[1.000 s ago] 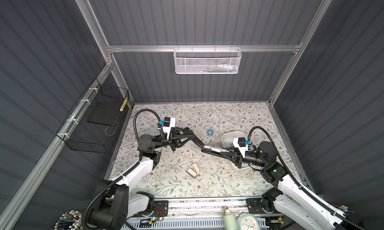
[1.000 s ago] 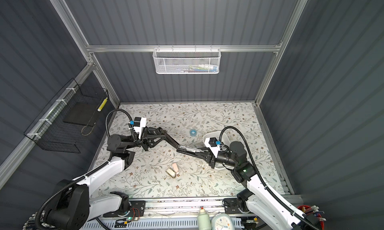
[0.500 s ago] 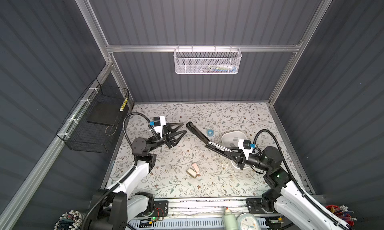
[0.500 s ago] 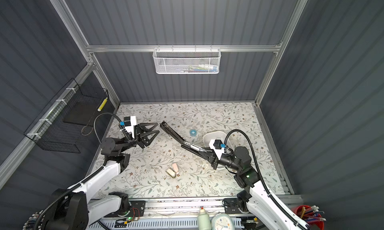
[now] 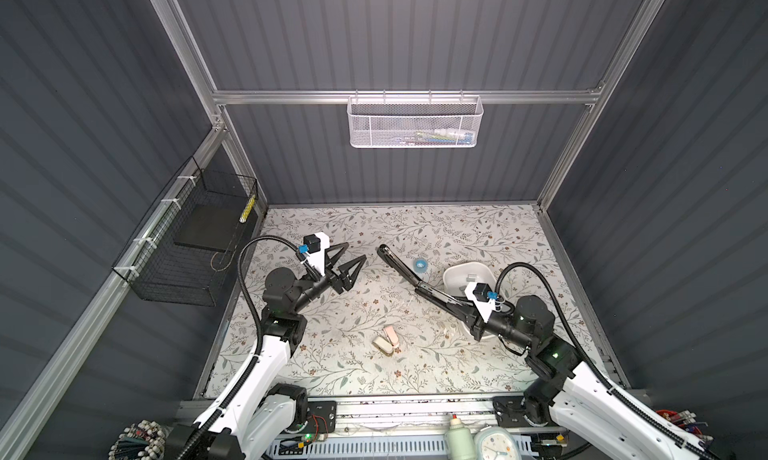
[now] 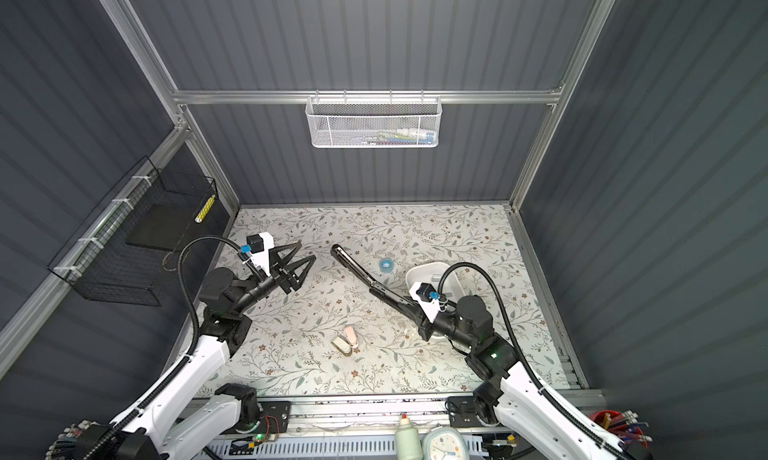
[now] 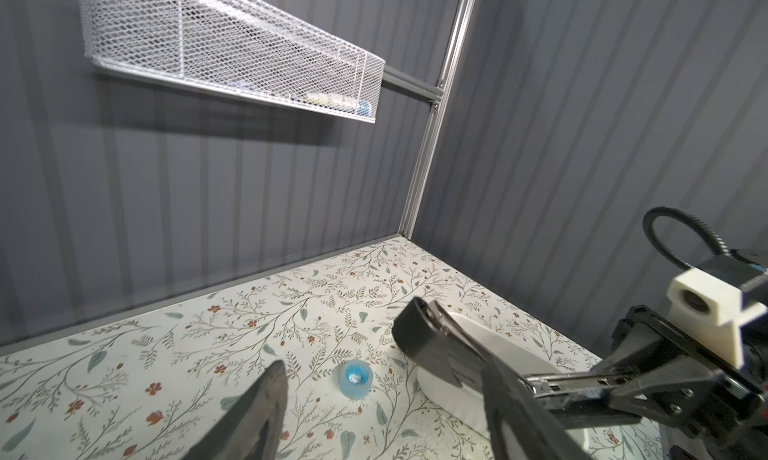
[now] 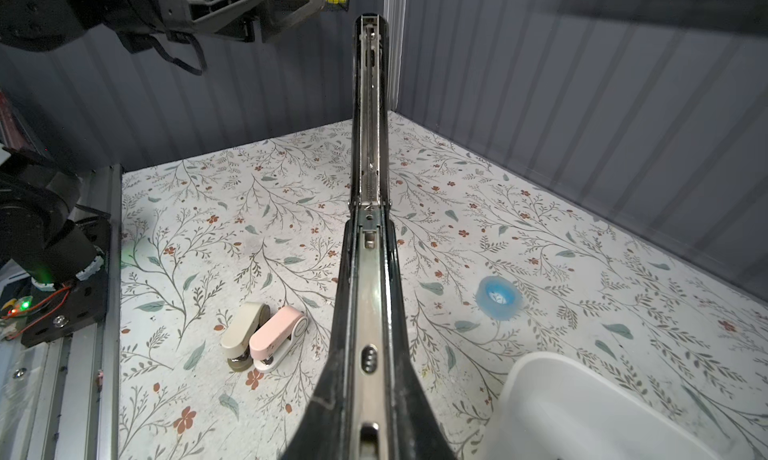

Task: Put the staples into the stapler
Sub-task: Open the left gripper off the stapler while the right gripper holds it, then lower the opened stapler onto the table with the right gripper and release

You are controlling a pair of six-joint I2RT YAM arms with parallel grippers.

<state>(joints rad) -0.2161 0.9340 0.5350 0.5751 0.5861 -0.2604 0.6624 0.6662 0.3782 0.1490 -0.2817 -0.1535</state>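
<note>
In both top views your left pincer [image 5: 355, 252] hangs high over the mat, spread wide, holding nothing, right pincer [image 5: 452, 302] clamped on the black stapler [image 5: 400, 263] poking out ahead of it, left wrist view, stapler nose just past one finger [image 7: 511, 408], right wrist view, stapler flipped open, shiny rail showing

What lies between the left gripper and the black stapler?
Nothing: both top views show only bare floral tabletop between the open left gripper and the unfolded long black stapler.
</note>
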